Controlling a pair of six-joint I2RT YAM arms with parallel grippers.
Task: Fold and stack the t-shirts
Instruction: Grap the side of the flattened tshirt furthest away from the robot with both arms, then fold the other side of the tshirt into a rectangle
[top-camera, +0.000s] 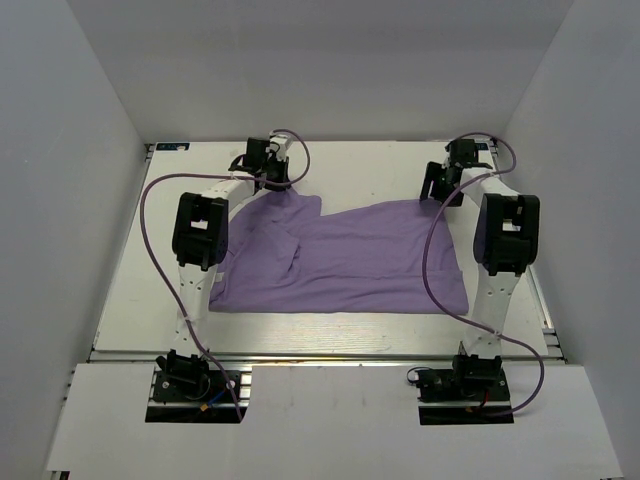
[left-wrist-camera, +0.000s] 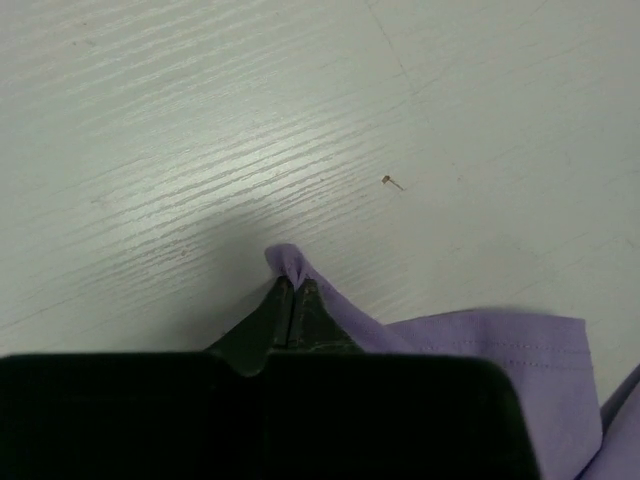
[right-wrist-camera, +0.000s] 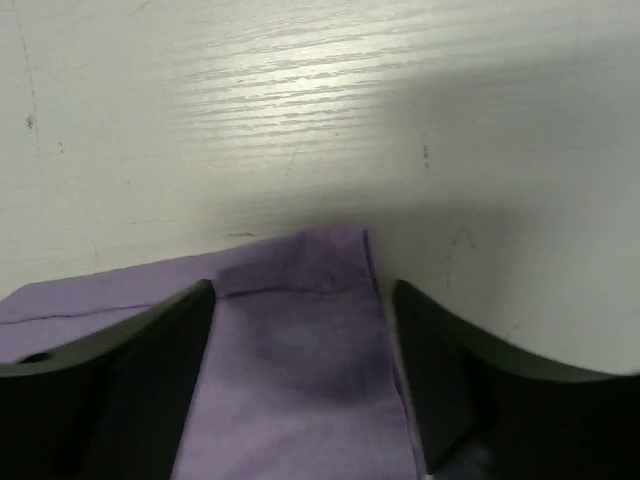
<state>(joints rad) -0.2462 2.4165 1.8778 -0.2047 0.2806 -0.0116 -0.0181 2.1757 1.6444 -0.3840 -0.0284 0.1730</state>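
T-shirt (top-camera: 340, 262) lies spread on the counter (top-camera: 360, 175). Left fingers (left-wrist-camera: 312, 318) pinch its far-left corner, pressed together on the cloth; right fingers (right-wrist-camera: 150, 345) stand spread astride its far-right corner, presumably so both corners can be lifted together for a fold.

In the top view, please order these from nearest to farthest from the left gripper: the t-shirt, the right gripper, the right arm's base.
1. t-shirt, pinched in the left gripper.
2. right gripper, far right side.
3. right arm's base, near right edge.
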